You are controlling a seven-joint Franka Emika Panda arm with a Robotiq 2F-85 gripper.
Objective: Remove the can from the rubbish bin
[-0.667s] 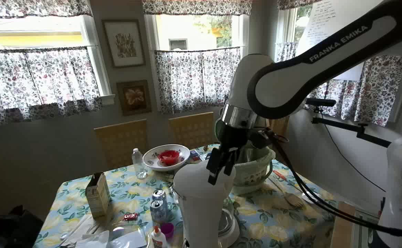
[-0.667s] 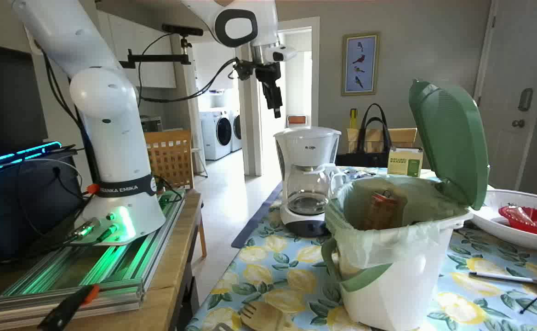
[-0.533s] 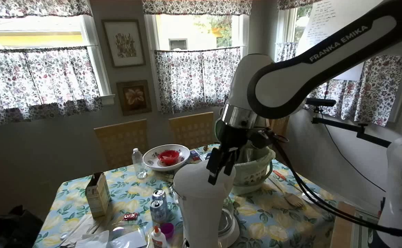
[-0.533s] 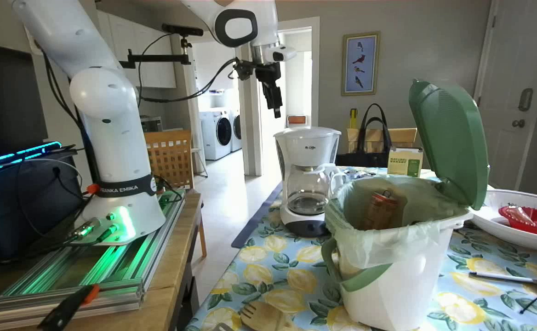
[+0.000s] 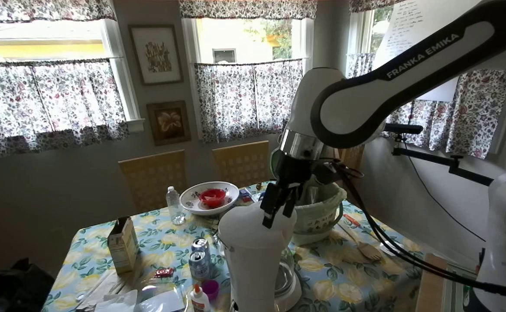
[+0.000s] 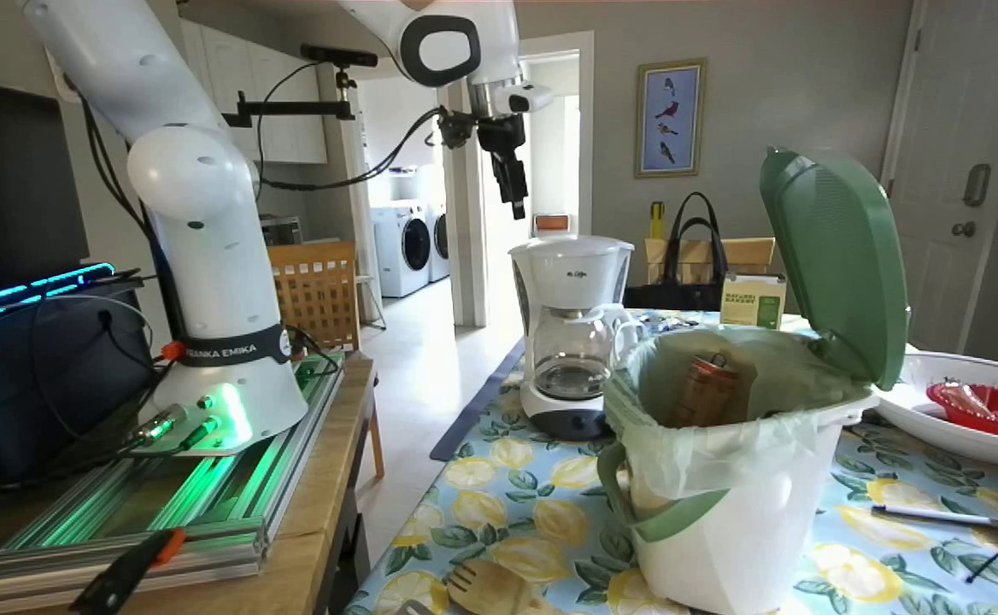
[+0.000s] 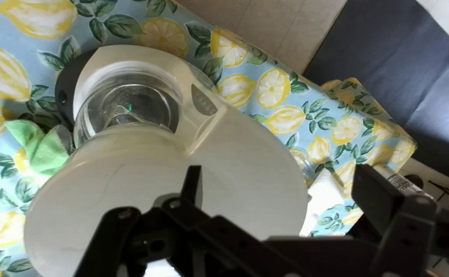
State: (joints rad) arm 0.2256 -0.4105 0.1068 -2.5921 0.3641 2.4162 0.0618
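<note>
The rubbish bin (image 6: pixel 721 512) stands on the table with its green lid (image 6: pixel 841 265) tipped up and a pale liner over the rim. Inside it leans an orange-red can (image 6: pixel 707 391), its top visible and its lower part hidden by the liner. The bin (image 5: pixel 318 216) also shows behind the gripper in an exterior view, where the can is hidden. My gripper (image 6: pixel 518 211) hangs above the coffee maker, away from the bin. In the wrist view the gripper (image 7: pixel 277 173) is open, its fingers wide apart with nothing between them. Neither bin nor can is recognisable there.
The white coffee maker (image 5: pixel 253 255) is directly below the gripper and close to the bin. Two silver cans (image 5: pixel 199 262), a carton (image 5: pixel 123 247), a clear bottle (image 5: pixel 175 206) and a large bowl (image 5: pixel 192 208) share the table. A wooden fork (image 6: pixel 490 585) lies near the bin.
The gripper has shifted a little toward the bin's side in an exterior view. The bin, lid and can have stayed put.
</note>
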